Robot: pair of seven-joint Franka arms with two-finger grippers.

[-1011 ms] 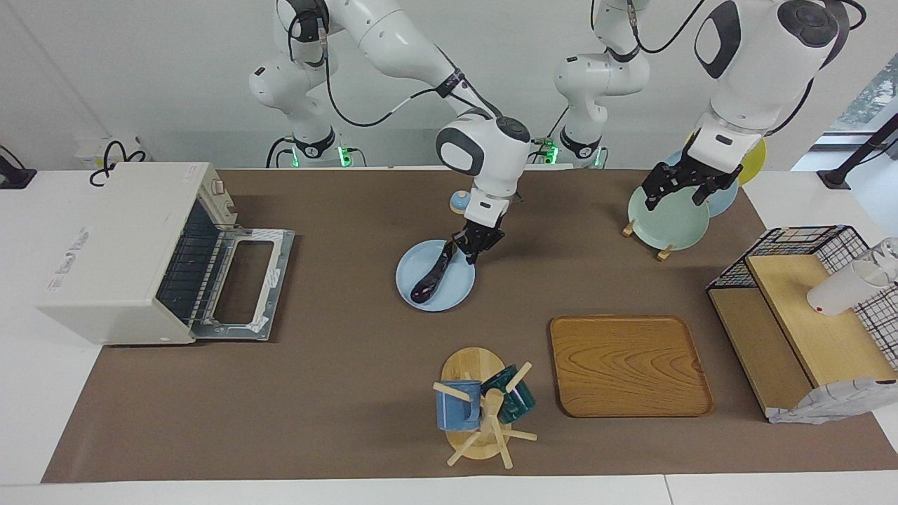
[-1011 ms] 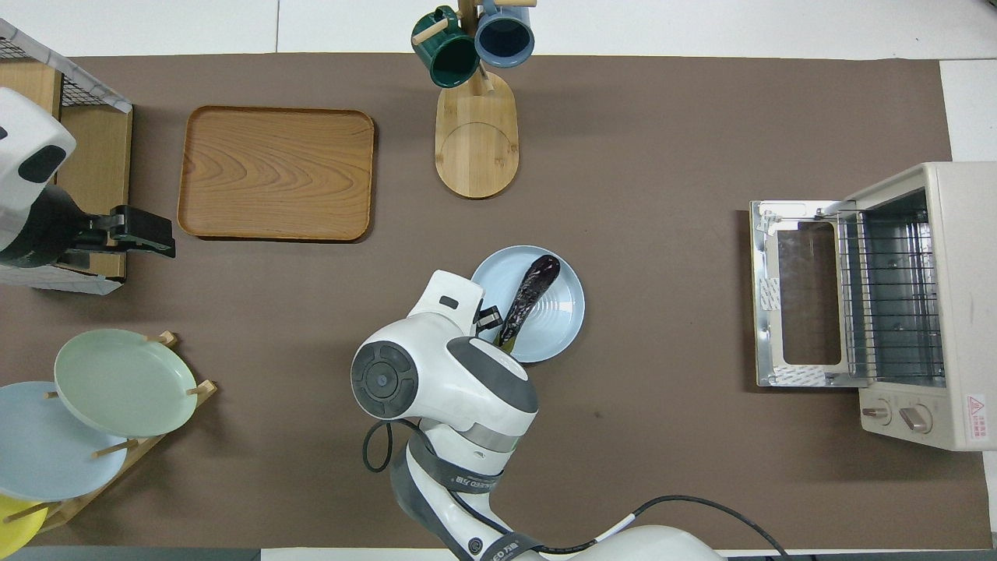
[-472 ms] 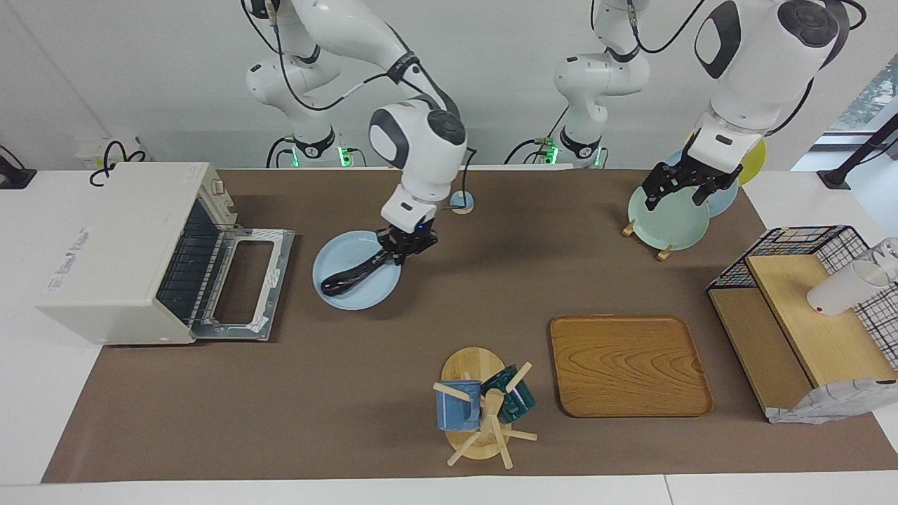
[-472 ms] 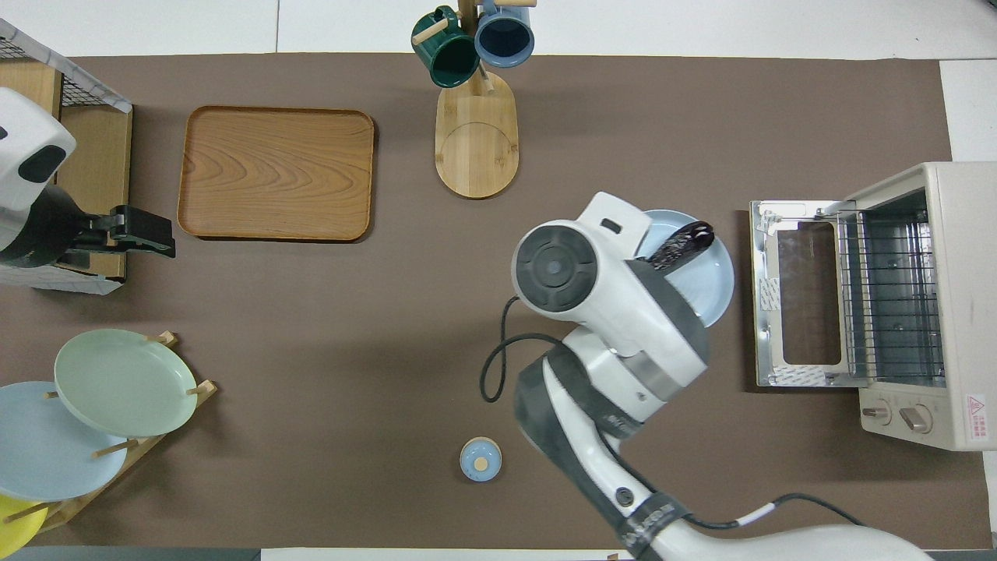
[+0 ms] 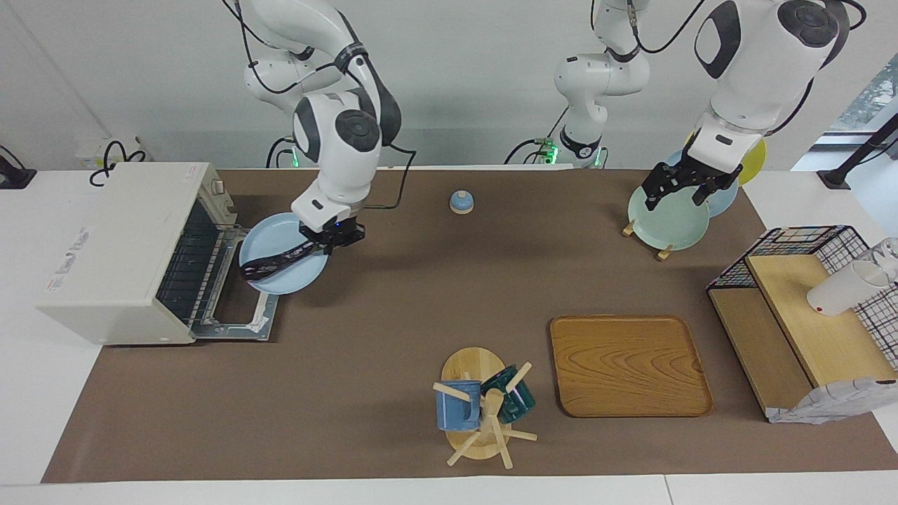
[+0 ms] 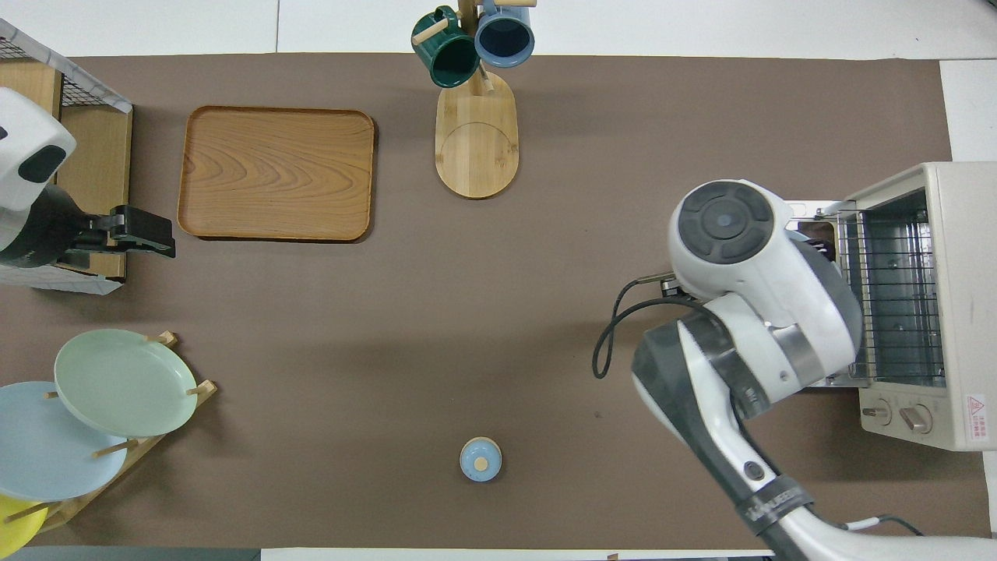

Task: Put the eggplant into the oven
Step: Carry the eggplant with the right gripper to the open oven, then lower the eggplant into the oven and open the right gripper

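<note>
the toaster oven (image 5: 123, 252) sits at the right arm's end of the table, its glass door (image 5: 242, 287) dropped flat and the wire rack (image 5: 189, 263) showing in the mouth. just beside that mouth, a little short of the open door, hangs the right gripper (image 5: 328, 235), fingers pinched tight on the rim of a light blue plate (image 5: 270, 245). the eggplant (image 5: 277, 261) lies across that plate, its dark body running from the gripper out toward the oven, so plate and eggplant travel together. in the overhead view the arm's wrist covers nearly all of this, and only the rack (image 6: 896, 304) and the oven's knobs show clear of it.

to do this step well, the plate should stay level: the eggplant is glossy and round, and judging by that it would likely roll off a tilted plate. the plate's leading edge has to clear the door and meet the mouth at rack height, then slide in straight, without clipping the oven's frame.

toward the left arm's end, a small blue knobbed lid (image 5: 461, 202) sits on the mat, then a mug tree (image 5: 484, 414) and a wooden tray (image 5: 628, 365). the left gripper (image 5: 684, 186) waits a little short of the green plate (image 5: 666, 221) in the plate rack, fingers spread wide, holding nothing.
</note>
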